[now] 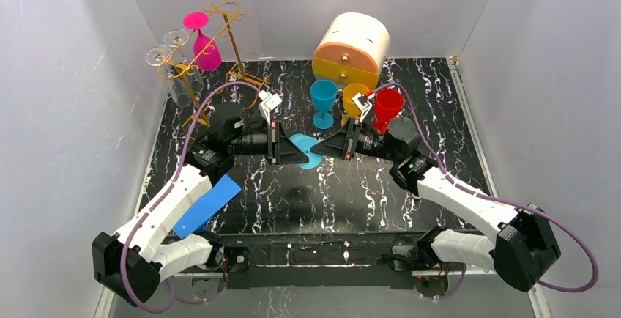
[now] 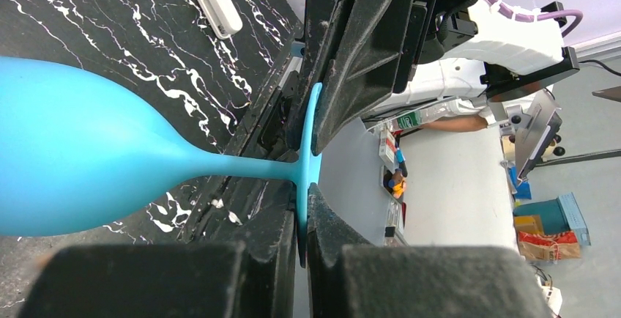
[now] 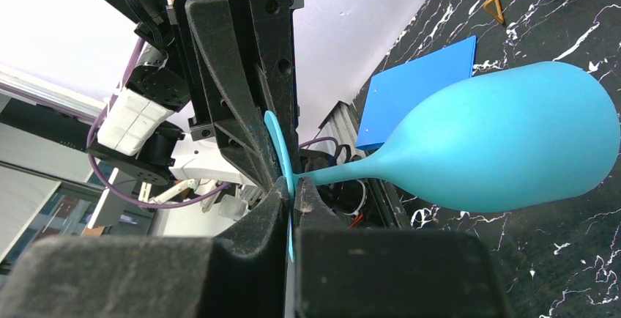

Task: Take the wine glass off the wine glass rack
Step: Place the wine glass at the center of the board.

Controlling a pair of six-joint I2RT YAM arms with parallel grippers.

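As the scene reads from the left wall across, the entries run as follows.

Wine glass rack: gold wire stand, upright at the rear left corner of the tabletop. Two clear glasses and one pink glass hang from its loops.

Blue card: lies flat beside the left arm, not involved.

Left end effector: fingers pressed together on the thin foot of the turquoise wine glass.

Turquoise wine glass: off the rack and well apart from it, at mid-tabletop between the two arms. It is upside down with the stem about upright, the bowl pointing away from both sets of fingers. It appears to hang clear of the marble surface, though contact cannot be ruled out.

Right end effector: also clamped on the same foot, gripping the disc at another part of its rim, so the glass is held from two sides at once.

Blue glass, yellow glass, red glass: standing upright behind the right arm, near the cream-and-orange drawer box.

Progress, by my judgement: removal of this glass looks done. What is left appears to be one arm letting go and the other setting the glass down, perhaps beside the standing three. Three glasses are on the rack.
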